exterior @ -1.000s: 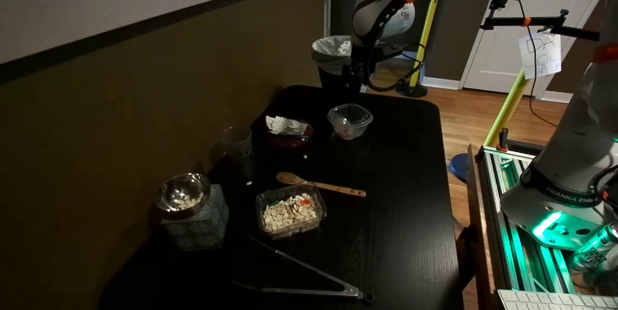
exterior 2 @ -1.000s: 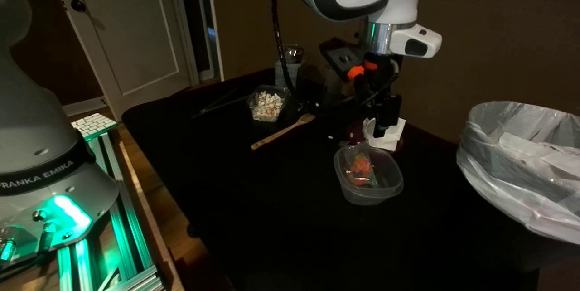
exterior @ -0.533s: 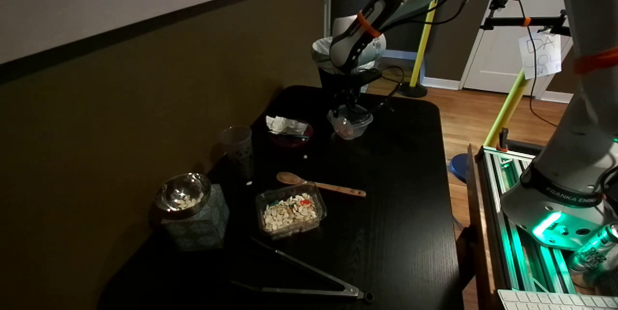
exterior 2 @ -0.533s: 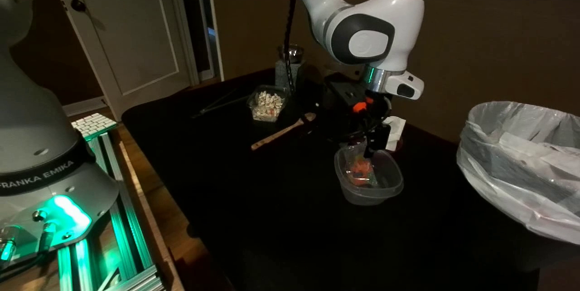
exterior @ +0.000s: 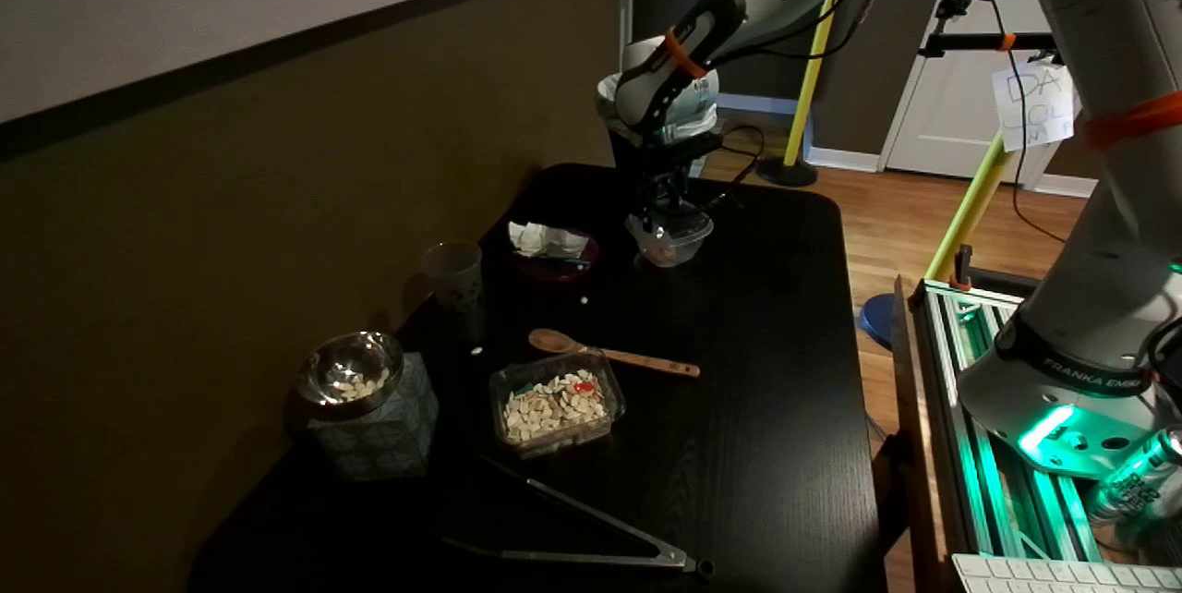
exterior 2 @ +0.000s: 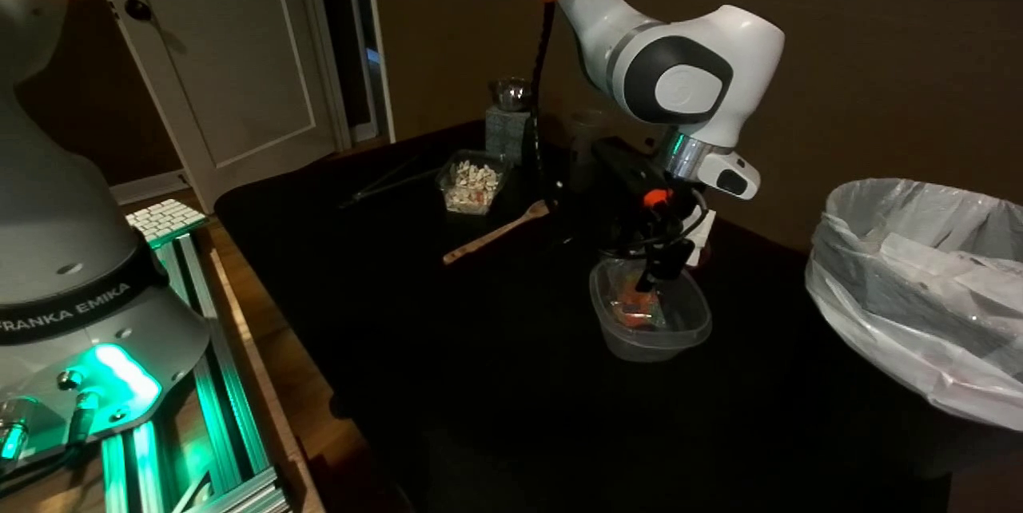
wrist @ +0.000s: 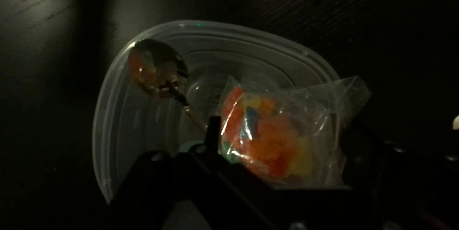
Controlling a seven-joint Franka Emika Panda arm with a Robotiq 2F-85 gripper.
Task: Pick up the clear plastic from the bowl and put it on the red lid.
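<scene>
The clear plastic is a see-through bag [wrist: 276,137] holding red, orange and yellow pieces. It lies inside the clear greyish bowl [exterior 2: 651,347], and the bag also shows in an exterior view [exterior 2: 638,312]. The bowl also shows in an exterior view [exterior: 685,251] and the wrist view [wrist: 107,115]. My gripper [wrist: 276,126] is open, with one finger on each side of the bag. Its fingertips [exterior 2: 651,283] are down at the bowl's opening. Whether the fingers touch the bag I cannot tell. The dark-red lid [exterior: 557,273] lies beside the bowl with a white crumpled paper [exterior: 549,240] on it.
A metal spoon [wrist: 157,68] leans inside the bowl. A lined bin [exterior 2: 919,305] stands past the table's end. A wooden spoon [exterior: 637,360], a tray of tan bits [exterior: 554,406], tongs [exterior: 591,559], a clear cup [exterior: 454,274] and a metal bowl on a box [exterior: 351,371] are on the table.
My gripper has come down from above the area by the lid and bowl, with its fingertips now at the bag in the bowl. The bowl and lid have not moved.
</scene>
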